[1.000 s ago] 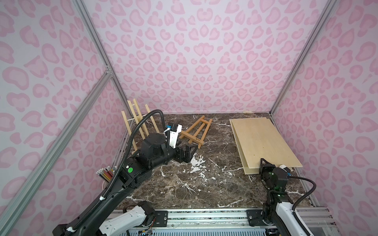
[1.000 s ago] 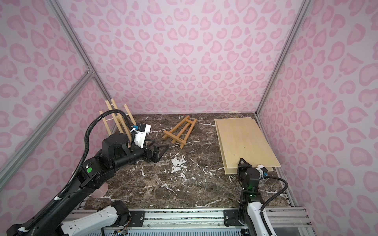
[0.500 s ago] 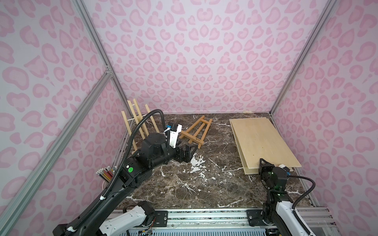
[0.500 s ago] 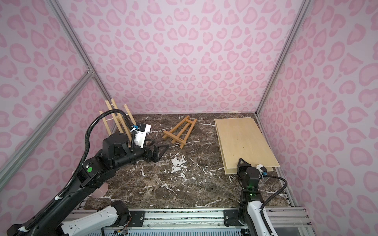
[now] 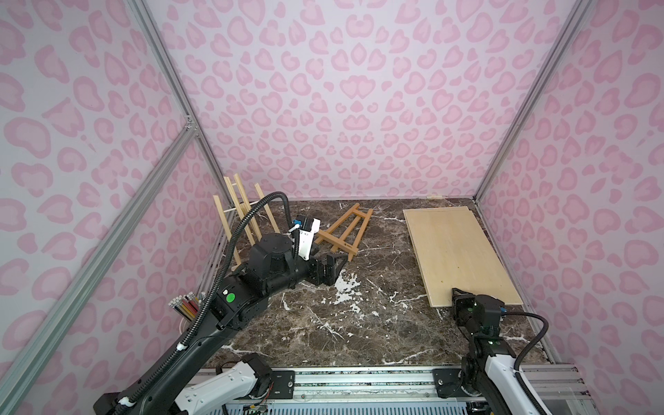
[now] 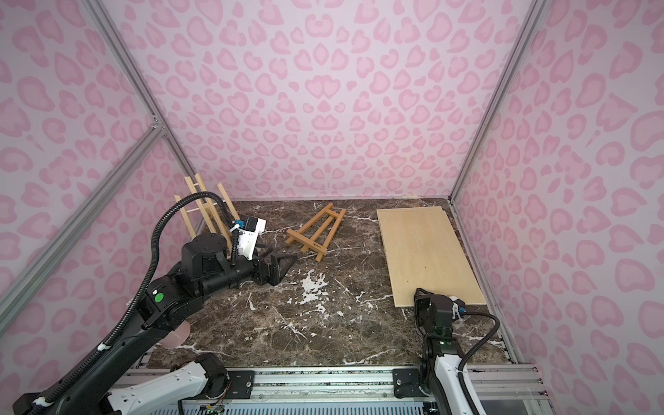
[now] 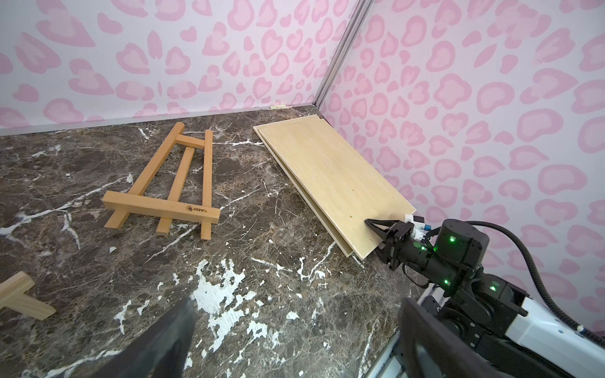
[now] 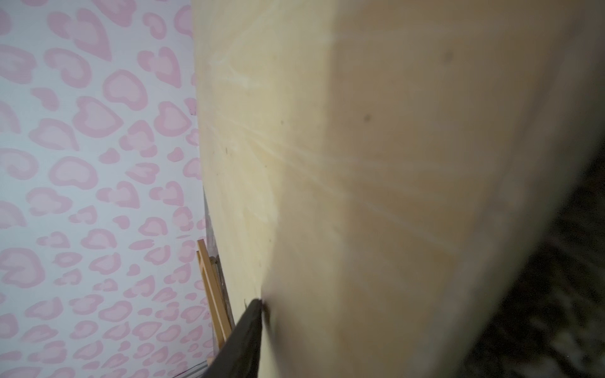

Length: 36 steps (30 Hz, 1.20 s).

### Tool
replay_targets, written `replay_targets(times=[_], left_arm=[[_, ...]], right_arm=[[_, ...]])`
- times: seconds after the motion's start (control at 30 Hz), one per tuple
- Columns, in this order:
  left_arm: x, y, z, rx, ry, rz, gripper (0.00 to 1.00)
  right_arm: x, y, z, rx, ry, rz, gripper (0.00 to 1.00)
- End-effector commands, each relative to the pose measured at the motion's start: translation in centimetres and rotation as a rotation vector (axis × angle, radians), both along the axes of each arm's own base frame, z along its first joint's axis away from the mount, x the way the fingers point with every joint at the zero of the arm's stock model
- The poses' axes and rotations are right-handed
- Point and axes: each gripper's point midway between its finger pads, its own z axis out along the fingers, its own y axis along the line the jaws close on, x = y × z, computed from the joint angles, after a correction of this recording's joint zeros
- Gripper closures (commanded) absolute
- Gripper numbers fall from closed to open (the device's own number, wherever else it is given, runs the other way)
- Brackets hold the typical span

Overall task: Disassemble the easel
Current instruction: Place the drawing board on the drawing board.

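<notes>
A small brown wooden easel [image 5: 343,231] [image 6: 316,231] [image 7: 163,186] lies flat on the marble table, folded. Just short of it hovers my left gripper [image 5: 334,267] [image 6: 284,266] [image 7: 294,337], open and empty. Two stacked plywood boards [image 5: 456,251] [image 6: 427,251] [image 7: 330,176] [image 8: 360,163] lie flat at the right. My right gripper [image 5: 458,298] [image 6: 420,296] [image 7: 376,229] sits at their near corner with the jaws parted. One finger [image 8: 248,327] stands just off the top face, and the other is hidden under the boards.
A taller light-wood easel [image 5: 240,212] [image 6: 201,208] leans in the back left corner; its foot [image 7: 19,294] shows in the left wrist view. A cup of pencils [image 5: 187,305] stands by the left wall. Pink walls close three sides, with a metal rail [image 5: 359,381] in front.
My right gripper's jaws have parted at the boards' near corner. The left arm, both easels and the lower board stay where they were; the top board has come down onto the lower one.
</notes>
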Motion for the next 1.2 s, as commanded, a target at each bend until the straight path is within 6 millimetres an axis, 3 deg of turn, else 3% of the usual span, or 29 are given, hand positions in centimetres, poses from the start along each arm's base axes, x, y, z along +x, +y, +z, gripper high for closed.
replay_targets(times=[0.0, 0.23, 0.3, 0.47, 0.6, 0.9, 1.17], left_arm=[[0.2, -0.3, 0.8, -0.029, -0.022, -0.005, 0.02], [0.2, -0.3, 0.8, -0.029, -0.020, -0.006, 0.02], [0.2, -0.3, 0.8, -0.029, -0.022, -0.006, 0.02], [0.1, -0.2, 1.0, -0.032, -0.024, -0.006, 0.02], [0.2, -0.1, 1.0, -0.034, -0.027, -0.003, 0.02], [0.2, -0.1, 1.0, -0.033, -0.027, -0.001, 0.02], [0.1, 0.0, 1.1, -0.033, -0.030, -0.001, 0.02]], right_arm=[[0.1, -0.7, 0.5, -0.056, 0.016, -0.011, 0.42], [0.7, -1.2, 1.1, -0.088, 0.043, -0.014, 0.39], [0.9, -1.3, 1.1, -0.098, 0.068, -0.013, 0.32], [0.9, -0.7, -0.4, -0.091, 0.204, 0.039, 0.30], [1.1, 0.2, -1.3, -0.081, 0.298, 0.106, 0.21], [0.8, 0.5, -1.7, -0.135, 0.473, 0.102, 0.11], [1.5, -0.9, 0.8, -0.197, 0.420, 0.051, 0.11]])
